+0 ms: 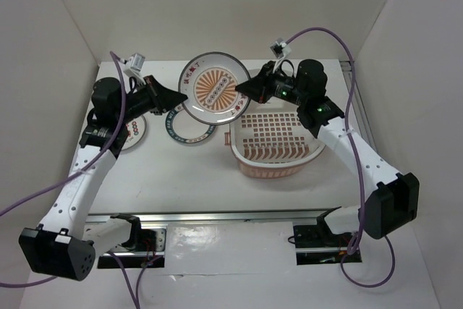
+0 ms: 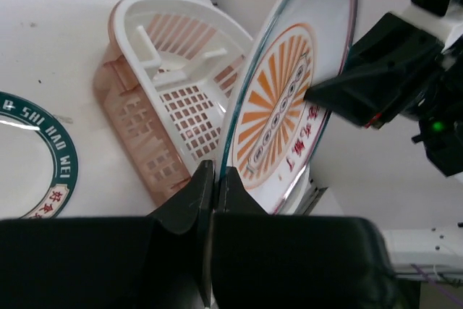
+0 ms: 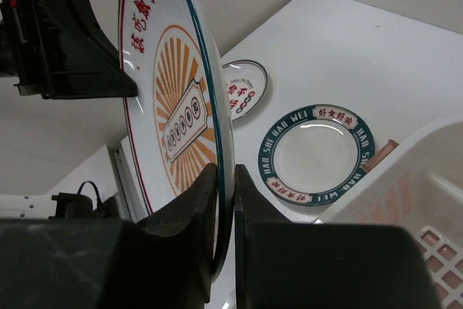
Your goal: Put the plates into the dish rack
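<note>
Above the far tabletop edge, sunburst plate point(image 1: 215, 97) hangs tilted beside dish rack point(image 1: 278, 171).
Rim pinched on opposite sides by left gripper point(image 1: 182, 99) and right gripper point(image 1: 244, 90); stiff, glossy, probably slippery and brittle, so hold rim only.

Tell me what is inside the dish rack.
Only its perforated base shows in the rack; no plate is in it. The raised sunburst plate and the right arm cover parts of its far edge.
</note>
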Motion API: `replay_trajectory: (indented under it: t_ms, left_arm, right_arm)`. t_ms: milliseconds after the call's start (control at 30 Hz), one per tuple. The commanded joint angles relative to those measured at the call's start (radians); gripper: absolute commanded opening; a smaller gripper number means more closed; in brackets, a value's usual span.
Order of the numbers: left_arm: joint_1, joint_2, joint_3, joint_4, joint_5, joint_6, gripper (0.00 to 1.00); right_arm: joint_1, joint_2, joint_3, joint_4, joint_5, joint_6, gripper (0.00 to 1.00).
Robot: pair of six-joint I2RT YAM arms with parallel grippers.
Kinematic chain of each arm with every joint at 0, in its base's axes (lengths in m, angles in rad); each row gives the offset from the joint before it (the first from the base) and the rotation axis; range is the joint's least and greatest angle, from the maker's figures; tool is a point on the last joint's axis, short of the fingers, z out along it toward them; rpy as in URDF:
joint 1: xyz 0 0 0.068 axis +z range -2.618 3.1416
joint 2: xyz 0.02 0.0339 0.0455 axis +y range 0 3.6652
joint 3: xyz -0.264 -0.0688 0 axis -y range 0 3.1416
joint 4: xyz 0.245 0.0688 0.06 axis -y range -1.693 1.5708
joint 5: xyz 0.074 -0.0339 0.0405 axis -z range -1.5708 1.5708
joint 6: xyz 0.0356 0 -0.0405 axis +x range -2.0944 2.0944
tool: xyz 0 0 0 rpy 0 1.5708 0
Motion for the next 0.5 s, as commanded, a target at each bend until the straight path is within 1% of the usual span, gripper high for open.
replay_trajectory:
  t_ms: [0,33,67,133,167,200,233,267,333,367,400,433,467]
  left_arm:
    - [-0.024,-0.016,0.012,0.117,0.052,-0.028,0.0]
    - [-0.024,-0.016,0.012,0.105,0.028,-0.028,0.0]
    - [-0.024,-0.016,0.012,0.091,0.019,-0.018,0.0]
    - [-0.033,-0.031,0.021,0.057,-0.036,-0.005,0.49]
    - [-0.033,-0.031,0.033,0.002,-0.059,0.016,0.73]
    - [-0.033,-0.047,0.043,-0.03,-0.081,0.033,0.94]
    - [-0.042,-0.062,0.052,-0.067,-0.105,0.048,1.0]
    - [-0.042,-0.071,0.063,-0.105,-0.15,0.073,1.0]
    - [-0.065,-0.093,0.063,-0.202,-0.19,0.091,1.0]
    - [-0.065,-0.122,0.063,-0.232,-0.24,0.091,1.0]
    - [-0.077,-0.139,0.052,-0.283,-0.265,0.103,1.0]
    - [-0.078,-0.157,0.037,-0.305,-0.286,0.117,1.0]
    - [-0.087,-0.174,0.037,-0.325,-0.323,0.131,1.0]
  right_arm:
    - [-0.003,-0.001,0.009,0.081,0.01,0.027,0.09]
    - [-0.003,-0.001,0.009,0.072,0.033,0.039,0.01]
    - [-0.003,-0.001,0.009,0.058,0.051,0.055,0.0]
    - [-0.003,-0.019,0.021,-0.006,0.083,0.055,0.0]
    - [0.008,-0.033,0.039,-0.043,0.15,0.055,0.0]
    - [0.017,-0.051,0.065,-0.083,0.209,0.046,0.0]
    - [0.045,-0.091,0.085,-0.138,0.282,0.033,0.0]
    - [0.063,-0.111,0.105,-0.248,0.461,0.007,0.0]
    - [0.103,-0.146,0.16,-0.35,0.644,-0.014,0.0]
    - [0.143,-0.172,0.179,-0.403,0.742,-0.014,0.0]
    - [0.16,-0.185,0.189,-0.483,0.88,-0.023,0.0]
    - [0.174,-0.197,0.199,-0.517,0.95,-0.023,0.0]
    - [0.192,-0.206,0.199,-0.584,1.06,-0.014,0.0]
